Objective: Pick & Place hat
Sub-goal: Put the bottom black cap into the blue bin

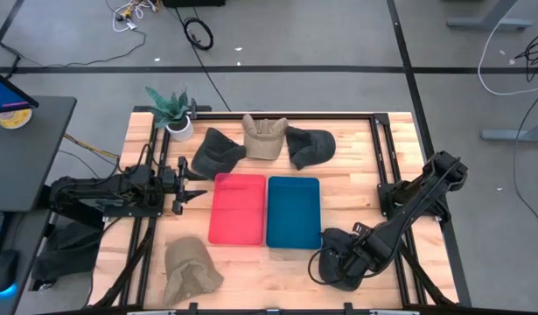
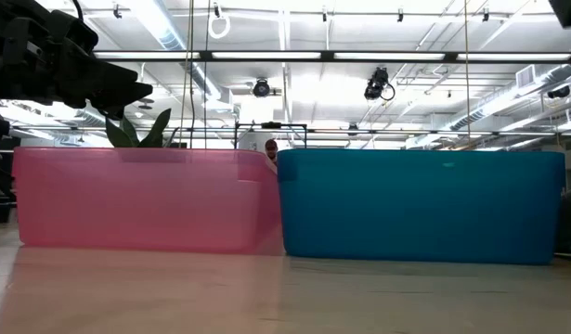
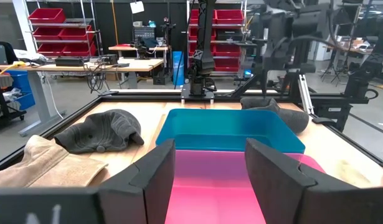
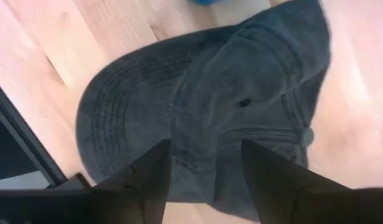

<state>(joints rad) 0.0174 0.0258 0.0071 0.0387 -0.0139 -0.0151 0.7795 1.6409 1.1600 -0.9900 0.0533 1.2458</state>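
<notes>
Right gripper point(image 4: 200, 180), fingers spread, presses down over the dark cap point(image 4: 241, 106) without pinching it.

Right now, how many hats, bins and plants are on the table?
Dark grey hats: 3, two at the back, one under the right hand
Tan hats: 2, one at the back, one near the front
Bins: 2, pink and blue
Plants: 1
Total: 8
</notes>
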